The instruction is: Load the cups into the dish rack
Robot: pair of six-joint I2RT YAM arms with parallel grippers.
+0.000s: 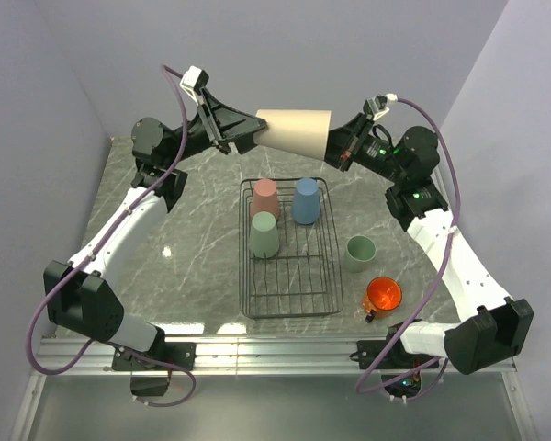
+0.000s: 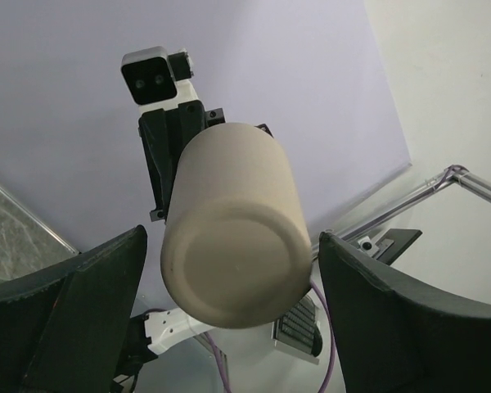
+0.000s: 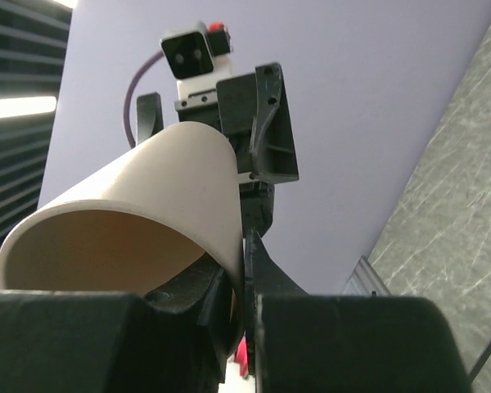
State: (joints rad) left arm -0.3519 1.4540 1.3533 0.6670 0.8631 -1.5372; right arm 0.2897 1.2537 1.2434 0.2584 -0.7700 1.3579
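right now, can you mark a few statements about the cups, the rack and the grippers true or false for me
1. The beige tapered plastic tumbler is up in the air, lying sideways. True.
2. The right gripper is open and clear of it. False: it is shut on the tumbler's rim, one finger inside and one outside.
3. The left gripper is open, with a finger on either side of the tumbler's base. True.
4. The black wire dish rack holds four cups. False: it holds three, the salmon-pink tumbler, the blue tumbler and the pale green tumbler.
5. The glossy orange handled mug stands outside the rack. True.
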